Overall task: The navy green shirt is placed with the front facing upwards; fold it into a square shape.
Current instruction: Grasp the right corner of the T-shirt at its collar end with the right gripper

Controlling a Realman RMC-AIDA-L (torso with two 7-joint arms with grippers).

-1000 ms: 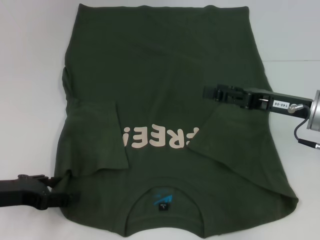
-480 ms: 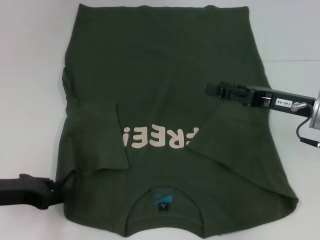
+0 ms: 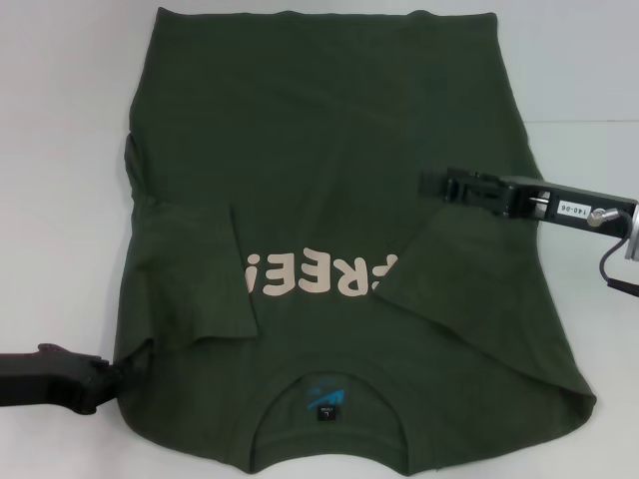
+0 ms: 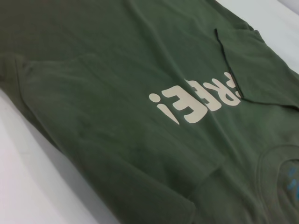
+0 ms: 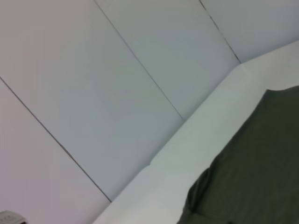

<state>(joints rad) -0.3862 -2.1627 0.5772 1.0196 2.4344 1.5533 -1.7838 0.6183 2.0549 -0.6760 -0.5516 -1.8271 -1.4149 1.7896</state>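
The dark green shirt (image 3: 329, 150) lies flat on the white table, front up, with its collar nearest me. Cream lettering (image 3: 315, 276) crosses the chest above a small blue neck label (image 3: 324, 401). Both sleeves are folded inward over the body, the left one (image 3: 195, 279) and the right one (image 3: 449, 269). My left gripper (image 3: 112, 379) sits low at the shirt's near-left shoulder edge. My right gripper (image 3: 429, 185) hovers over the shirt's right side. The left wrist view shows the shirt (image 4: 117, 70) and its lettering (image 4: 196, 100) close up. A corner of the shirt (image 5: 252, 168) appears in the right wrist view.
Bare white table (image 3: 60, 150) surrounds the shirt on the left and right. A pale panelled wall (image 5: 117, 70) rises behind the table's far edge in the right wrist view.
The left gripper has closed its jaws at the shirt's shoulder corner. The right gripper has slid to the right, away from the shirt's middle. The shirt itself lies as before.
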